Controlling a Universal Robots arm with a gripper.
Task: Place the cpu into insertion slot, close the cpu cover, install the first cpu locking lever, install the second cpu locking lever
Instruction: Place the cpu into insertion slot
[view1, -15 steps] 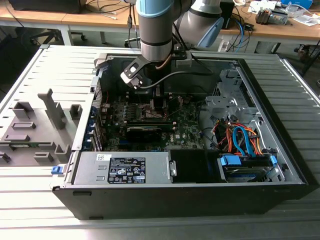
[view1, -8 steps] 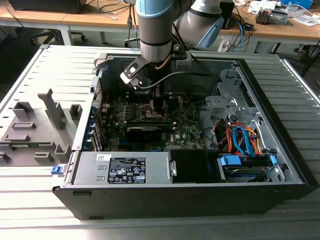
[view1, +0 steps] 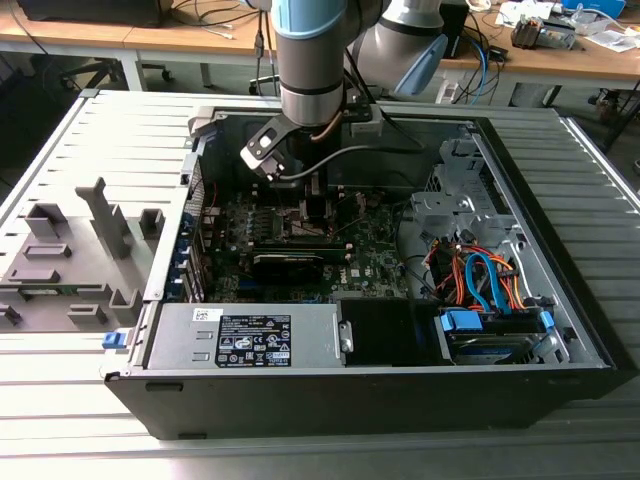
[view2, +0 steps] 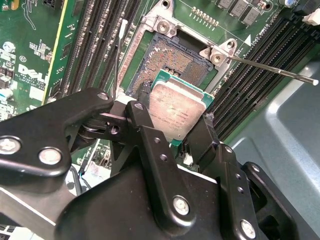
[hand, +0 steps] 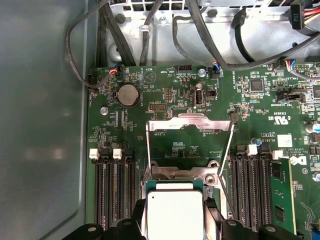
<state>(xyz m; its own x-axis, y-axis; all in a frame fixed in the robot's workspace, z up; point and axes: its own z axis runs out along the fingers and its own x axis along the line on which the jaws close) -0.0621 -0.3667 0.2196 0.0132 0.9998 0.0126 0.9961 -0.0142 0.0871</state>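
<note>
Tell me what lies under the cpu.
The open socket: part of its pin field shows beyond the cpu. The rest is hidden by the cpu and the fingers holding it.

The cpu (view2: 177, 107) is dull silver-grey with a green rim; the hand (view2: 172, 117) black, the motherboard (hand: 167, 90) green, the cpu cover (hand: 190, 120) silvery.

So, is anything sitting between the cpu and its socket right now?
Nothing visible. The gripper holds the cpu over the socket, whose exposed pins are bare; the cpu cover is swung back and both levers stand clear to the sides.
</note>
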